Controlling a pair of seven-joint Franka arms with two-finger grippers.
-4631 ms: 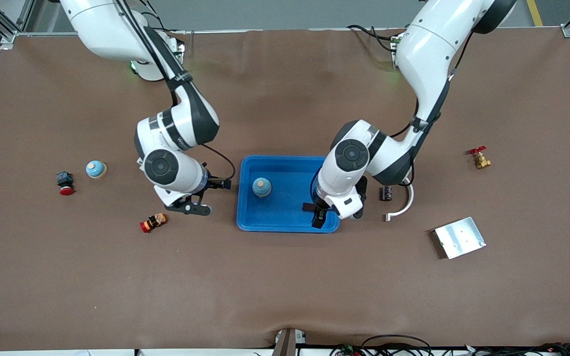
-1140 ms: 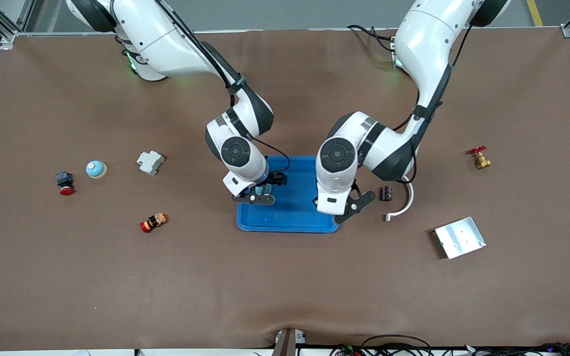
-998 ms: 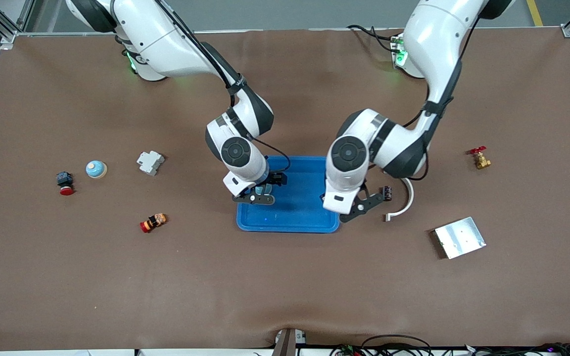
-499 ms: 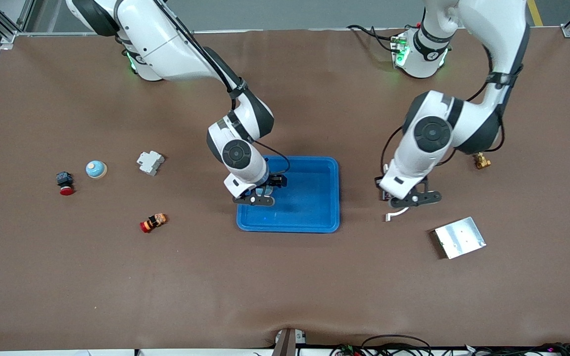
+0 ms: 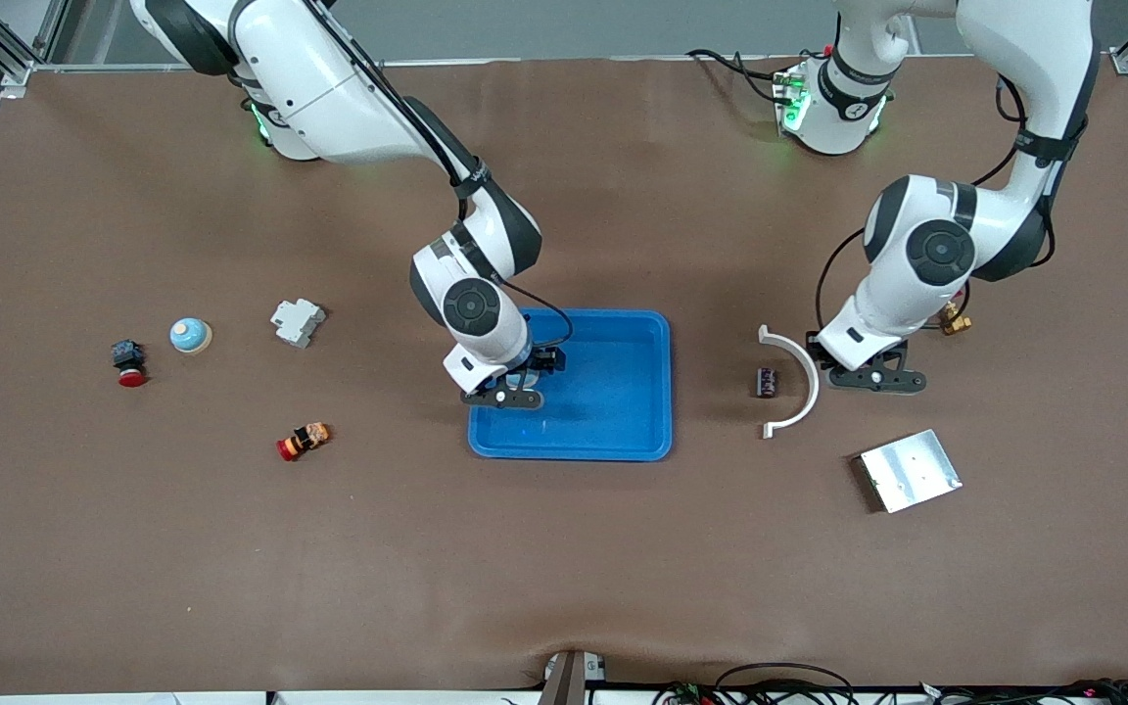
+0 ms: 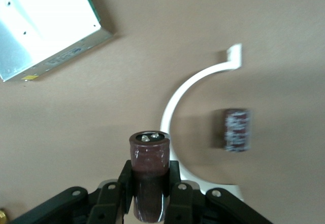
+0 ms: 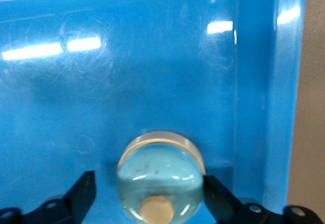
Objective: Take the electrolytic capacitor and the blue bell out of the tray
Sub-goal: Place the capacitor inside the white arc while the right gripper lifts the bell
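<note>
In the front view the right arm's wrist hides nearly all of the bell [image 7: 160, 181] between the right gripper's [image 7: 147, 196] fingers. The left wrist view cuts off the capacitor's [image 6: 150, 176] lower end; a second capacitor [image 6: 236, 129] ahead of it is blurred.

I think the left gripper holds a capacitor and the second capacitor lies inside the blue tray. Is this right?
Not quite. The left gripper does hold a capacitor, but the second capacitor lies on the table beside the white curved piece, outside the blue tray. The front view shows it.
</note>
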